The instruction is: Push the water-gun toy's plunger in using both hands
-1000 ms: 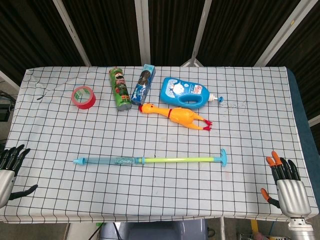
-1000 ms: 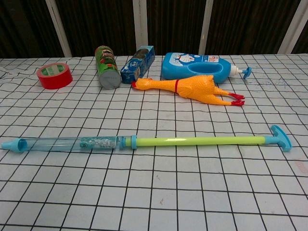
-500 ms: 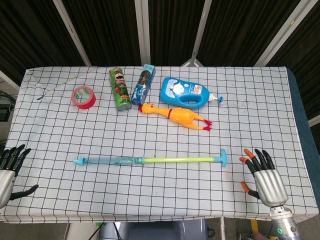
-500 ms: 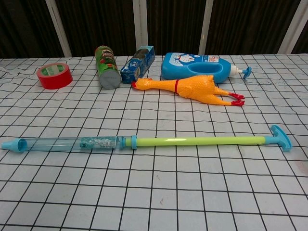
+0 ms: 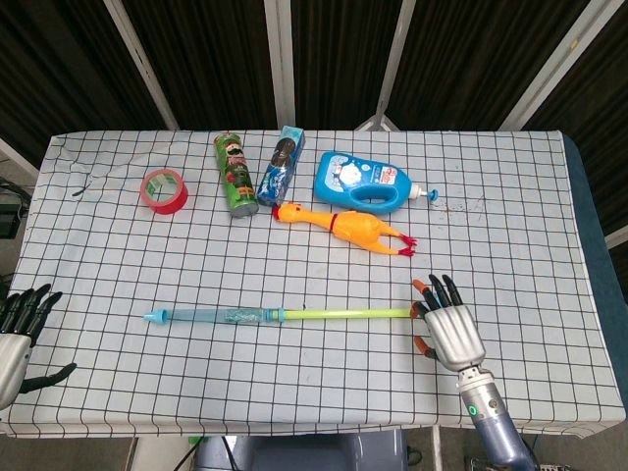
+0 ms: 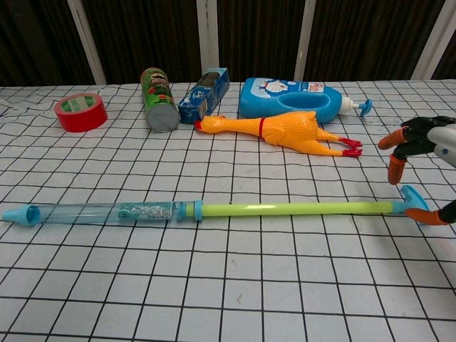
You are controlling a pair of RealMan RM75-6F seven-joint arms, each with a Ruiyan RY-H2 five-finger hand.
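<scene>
The water-gun toy lies flat across the checked table, its clear blue barrel point(image 5: 221, 315) to the left and its yellow-green plunger rod point(image 5: 343, 314) drawn far out to the right. In the chest view the barrel point(image 6: 100, 212), the rod point(image 6: 292, 209) and the blue T-handle point(image 6: 412, 199) all show. My right hand point(image 5: 447, 326) hovers at the handle end with fingers spread, holding nothing; in the head view it hides the handle. The chest view puts this right hand point(image 6: 433, 140) above the handle, thumb just beside it. My left hand point(image 5: 18, 332) waits open at the table's left edge, far from the barrel tip point(image 5: 152, 317).
Along the back stand a red tape roll point(image 5: 164, 189), a green can point(image 5: 235, 174), a blue box point(image 5: 280, 164) and a blue detergent bottle point(image 5: 361, 181). A yellow rubber chicken point(image 5: 348, 226) lies between them and the toy. The table's front edge runs close behind both hands.
My right hand has moved left and forward from the table's right corner to the plunger handle, and now shows in the chest view. The left hand and the toy have stayed put.
</scene>
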